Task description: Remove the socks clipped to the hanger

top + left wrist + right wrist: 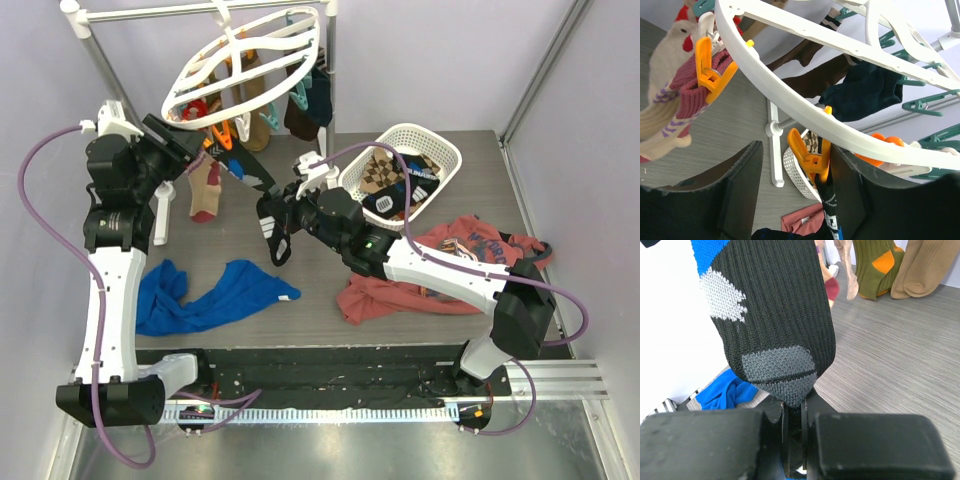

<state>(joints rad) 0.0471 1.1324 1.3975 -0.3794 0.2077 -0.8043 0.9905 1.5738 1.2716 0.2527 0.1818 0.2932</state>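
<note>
Socks [300, 105] in dark brown and navy, along with tan and red ones, hung from clips around the hanger [785, 100], a white oval ring with cross spokes. It was hooked on a metal rail stand [95, 50] at the far left of the table [320, 270] and tilted steeply.

One black sock [775, 315], with a grey heel and a blue and a grey patch, was stretched from an orange clip [810, 160] on the near side of the ring down toward the middle of the table. The right gripper [792, 412] was clamped tight on the middle of this sock, its fingers pressed together on the fabric. The left gripper [797, 150] stood open at the hanger, one dark finger on either side of the orange clip, which still bit the cuff of the black sock. Whether the fingers touched the clip could not be told.

Another orange clip farther along the ring held a beige and maroon sock [670, 110].

To the right, a white lattice basket [440, 150] held several loose socks, one of them argyle. A red shirt [370, 300] lay crumpled under the right arm, and a blue shirt [220, 290] lay near the left arm.
</note>
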